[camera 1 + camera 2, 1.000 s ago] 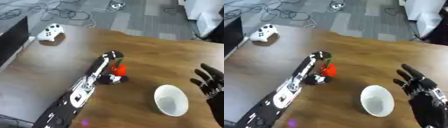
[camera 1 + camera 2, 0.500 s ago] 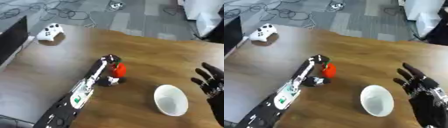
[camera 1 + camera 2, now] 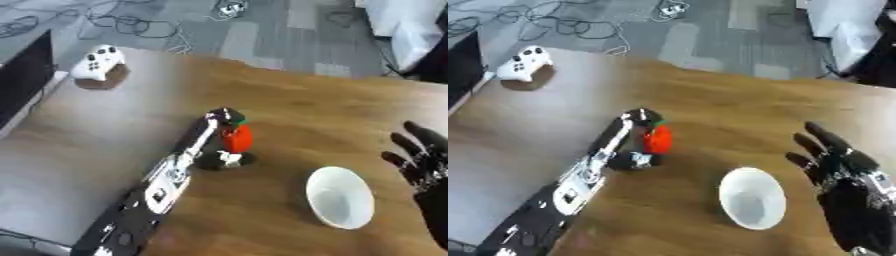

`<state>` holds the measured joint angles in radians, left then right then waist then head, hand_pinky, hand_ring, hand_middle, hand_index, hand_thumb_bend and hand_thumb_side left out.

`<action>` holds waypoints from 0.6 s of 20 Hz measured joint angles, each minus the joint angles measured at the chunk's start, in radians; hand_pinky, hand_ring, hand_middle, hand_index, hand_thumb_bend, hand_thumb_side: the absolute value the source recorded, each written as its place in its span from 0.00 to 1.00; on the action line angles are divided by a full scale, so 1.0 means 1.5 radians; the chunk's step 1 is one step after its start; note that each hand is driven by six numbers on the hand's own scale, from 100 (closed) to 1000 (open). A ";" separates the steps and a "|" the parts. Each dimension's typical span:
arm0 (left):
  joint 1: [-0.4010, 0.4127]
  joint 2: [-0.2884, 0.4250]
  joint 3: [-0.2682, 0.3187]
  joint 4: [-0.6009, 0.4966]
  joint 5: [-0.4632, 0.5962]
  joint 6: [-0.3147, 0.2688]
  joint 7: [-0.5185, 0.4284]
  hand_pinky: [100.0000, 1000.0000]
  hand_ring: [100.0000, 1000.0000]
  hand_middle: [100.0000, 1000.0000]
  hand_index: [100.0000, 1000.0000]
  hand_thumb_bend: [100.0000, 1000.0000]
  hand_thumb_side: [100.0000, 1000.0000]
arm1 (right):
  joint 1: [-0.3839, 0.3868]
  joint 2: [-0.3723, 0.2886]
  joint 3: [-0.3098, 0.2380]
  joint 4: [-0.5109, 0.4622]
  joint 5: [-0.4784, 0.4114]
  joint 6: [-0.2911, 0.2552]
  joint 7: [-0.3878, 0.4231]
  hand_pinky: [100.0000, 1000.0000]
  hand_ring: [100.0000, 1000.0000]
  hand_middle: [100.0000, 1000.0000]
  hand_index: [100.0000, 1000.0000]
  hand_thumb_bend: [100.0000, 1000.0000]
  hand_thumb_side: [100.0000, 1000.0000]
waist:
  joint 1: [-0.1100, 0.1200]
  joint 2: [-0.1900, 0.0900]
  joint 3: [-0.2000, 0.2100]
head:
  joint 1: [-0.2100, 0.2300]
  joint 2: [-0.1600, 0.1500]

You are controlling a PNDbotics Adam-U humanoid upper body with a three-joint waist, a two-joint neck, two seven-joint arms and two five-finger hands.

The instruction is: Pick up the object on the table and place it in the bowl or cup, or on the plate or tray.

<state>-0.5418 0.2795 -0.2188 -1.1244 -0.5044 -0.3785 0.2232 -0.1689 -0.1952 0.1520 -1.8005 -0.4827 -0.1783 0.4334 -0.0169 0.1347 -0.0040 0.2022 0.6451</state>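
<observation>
Our left hand (image 3: 224, 120) is around the red object (image 3: 236, 139), not yet gripping it, right hand (image 3: 833, 160) released; risk: we drop it short of the bowl (image 3: 339, 197) to its right.

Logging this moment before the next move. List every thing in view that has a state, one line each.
left hand: curled round the red object on the table.
red object: upright, not yet held or in the bowl.
white bowl: upright, empty.
right hand: open, idle, fingers up.
white game controller: lying untouched at the table's far corner.
</observation>
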 measured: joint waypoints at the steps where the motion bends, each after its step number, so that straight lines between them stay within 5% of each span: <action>1: -0.003 0.000 0.000 0.000 -0.004 -0.001 -0.001 0.70 0.74 0.70 0.76 0.88 0.84 | -0.001 0.000 0.000 0.000 -0.001 0.000 0.000 0.85 0.93 0.94 0.88 0.00 0.88 | 0.000 0.000 0.000 | 0.000 0.000; 12: -0.033 0.013 -0.005 0.016 -0.050 -0.009 -0.023 0.71 0.75 0.70 0.76 0.88 0.84 | -0.002 -0.001 0.001 -0.006 -0.011 0.004 0.014 0.85 0.93 0.93 0.88 0.00 0.88 | 0.000 0.005 -0.011 | 0.000 -0.006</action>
<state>-0.5918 0.2983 -0.2258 -1.1011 -0.5792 -0.3926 0.1883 -0.1723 -0.1960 0.1528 -1.8090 -0.4999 -0.1725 0.4543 -0.0171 0.1416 -0.0210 0.2021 0.6361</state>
